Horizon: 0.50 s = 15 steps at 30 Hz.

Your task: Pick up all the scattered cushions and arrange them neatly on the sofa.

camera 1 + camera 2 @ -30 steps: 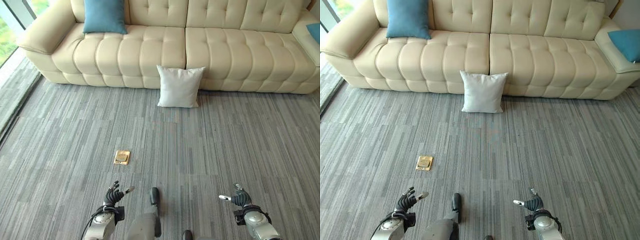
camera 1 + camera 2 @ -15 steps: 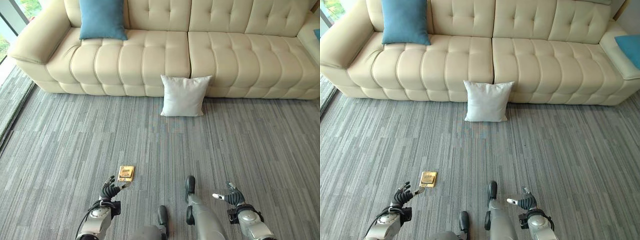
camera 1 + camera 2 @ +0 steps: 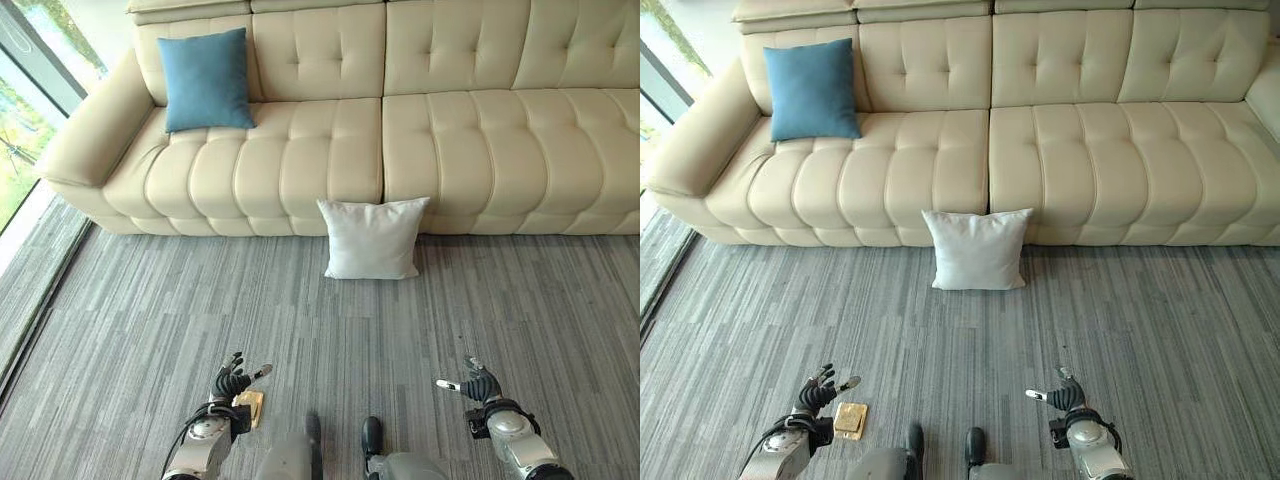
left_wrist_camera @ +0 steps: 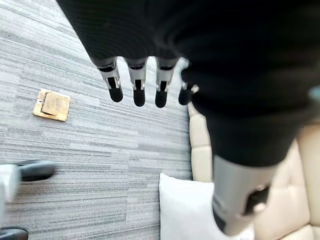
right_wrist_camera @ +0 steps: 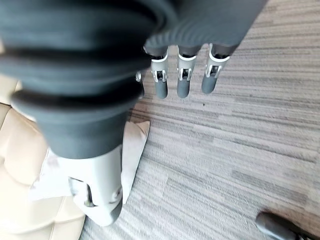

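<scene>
White square fabric cushion [image 3: 371, 238] stands on the grey striped carpet [image 3: 150, 300], leaning against the front of the cream tufted leather sofa [image 3: 440, 130] near its middle seam; a blue square cushion [image 3: 205, 78] sits upright at the sofa's left end beside the armrest. A small brass floor plate [image 3: 850, 419] lies in the carpet just beside my left hand [image 3: 232, 380], and nothing else lies between me and the white cushion. My left hand and my right hand [image 3: 478, 383] hang low, well apart, fingers loose and holding nothing, open carpet on both sides, with a window edge [image 3: 30, 70] past the sofa's left arm.
</scene>
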Tool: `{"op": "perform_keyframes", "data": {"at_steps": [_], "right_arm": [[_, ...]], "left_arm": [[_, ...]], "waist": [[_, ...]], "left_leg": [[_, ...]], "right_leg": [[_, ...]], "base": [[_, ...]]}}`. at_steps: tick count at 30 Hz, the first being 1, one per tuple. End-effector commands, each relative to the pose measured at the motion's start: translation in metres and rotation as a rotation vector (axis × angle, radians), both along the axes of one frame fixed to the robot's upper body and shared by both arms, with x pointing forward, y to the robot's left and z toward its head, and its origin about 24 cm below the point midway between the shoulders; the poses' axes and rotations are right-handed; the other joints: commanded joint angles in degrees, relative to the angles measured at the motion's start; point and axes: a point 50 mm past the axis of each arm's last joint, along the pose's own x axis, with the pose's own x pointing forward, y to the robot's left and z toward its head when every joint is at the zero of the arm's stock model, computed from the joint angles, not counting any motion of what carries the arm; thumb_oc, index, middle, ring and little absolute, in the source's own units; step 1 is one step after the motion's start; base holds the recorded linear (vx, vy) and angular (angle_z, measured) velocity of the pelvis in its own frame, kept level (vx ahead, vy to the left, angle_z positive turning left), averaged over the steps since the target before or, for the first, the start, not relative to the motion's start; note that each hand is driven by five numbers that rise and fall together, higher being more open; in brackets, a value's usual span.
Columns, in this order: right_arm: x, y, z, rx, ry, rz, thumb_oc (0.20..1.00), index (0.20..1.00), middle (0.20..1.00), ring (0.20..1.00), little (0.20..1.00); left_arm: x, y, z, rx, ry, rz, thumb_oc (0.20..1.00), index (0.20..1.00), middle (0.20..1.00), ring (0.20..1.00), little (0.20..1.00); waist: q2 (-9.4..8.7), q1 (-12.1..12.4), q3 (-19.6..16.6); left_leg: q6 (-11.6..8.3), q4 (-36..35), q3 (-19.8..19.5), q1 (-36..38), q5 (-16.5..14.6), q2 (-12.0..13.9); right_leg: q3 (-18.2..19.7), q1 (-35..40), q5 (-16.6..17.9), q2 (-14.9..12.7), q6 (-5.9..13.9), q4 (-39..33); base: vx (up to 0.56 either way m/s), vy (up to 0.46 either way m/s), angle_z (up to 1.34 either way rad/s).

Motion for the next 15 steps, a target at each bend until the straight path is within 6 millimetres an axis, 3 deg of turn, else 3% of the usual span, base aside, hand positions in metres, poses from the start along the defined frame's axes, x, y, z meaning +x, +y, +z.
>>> {"op": "perform_keyframes", "data": {"at_steps": [1, 5, 10, 13, 15], "right_arm": [[-0.003, -0.018, 0.007, -0.025, -0.032, -0.042, 1.0, 1.0, 1.0, 1.0, 1.0], [-0.006, -0.016, 0.005, -0.027, -0.014, -0.024, 1.0, 1.0, 1.0, 1.0, 1.0], [-0.009, -0.01, 0.001, -0.011, 0.0, -0.014, 1.0, 1.0, 1.0, 1.0, 1.0], [-0.012, -0.004, -0.004, 0.005, 0.026, -0.004, 1.0, 1.0, 1.0, 1.0, 1.0], [-0.011, -0.002, -0.004, 0.012, 0.026, 0.005, 1.0, 1.0, 1.0, 1.0, 1.0]], "left_arm": [[0.011, 0.003, 0.01, 0.03, -0.055, -0.023, 1.0, 1.0, 1.0, 1.0, 1.0], [0.002, 0.008, 0.005, 0.036, -0.027, -0.01, 1.0, 1.0, 1.0, 1.0, 1.0], [-0.01, 0.015, -0.001, 0.049, 0.021, 0.014, 1.0, 1.0, 1.0, 1.0, 1.0], [-0.009, 0.02, -0.001, 0.059, 0.027, 0.027, 1.0, 1.0, 1.0, 1.0, 1.0], [-0.007, 0.025, 0.003, 0.073, 0.014, 0.03, 1.0, 1.0, 1.0, 1.0, 1.0]], "waist": [[1.15, 1.72, 1.99], [1.24, 2.26, 0.87], [0.19, 2.63, -1.03], [-0.07, 2.64, -0.99], [0.09, 2.12, -0.07]], "left_leg": [[-0.52, 2.22, 0.67, 2.47, 3.93, 1.68], [-0.11, 0.18, 0.77, 4.02, 3.76, 1.7], [1.78, 0.61, 1.43, 6.08, 1.7, 0.62], [3.41, 0.62, 2.17, 7.9, -0.6, -0.07], [4.6, 0.28, 2.75, 9.43, -1.52, -0.27]], "right_leg": [[1.92, 1.92, -11.26, -3.14, 3.57, 4.74], [3.85, 3.73, -12.15, -3.14, 3.85, 4.56], [5.57, 4.23, -12.42, -5.36, 5.41, 5.6], [6.55, 0.44, -11.28, -6.07, 7.4, 13.99], [7.42, -4.27, -7.51, -6.35, 9.27, 22.26]], "base": [[0.17, 0.048, -0.22], [0.22, 0.12, -0.59], [0.22, 0.179, -0.52], [0.13, 0.153, 0.08], [0.07, 0.133, -0.01]]}}
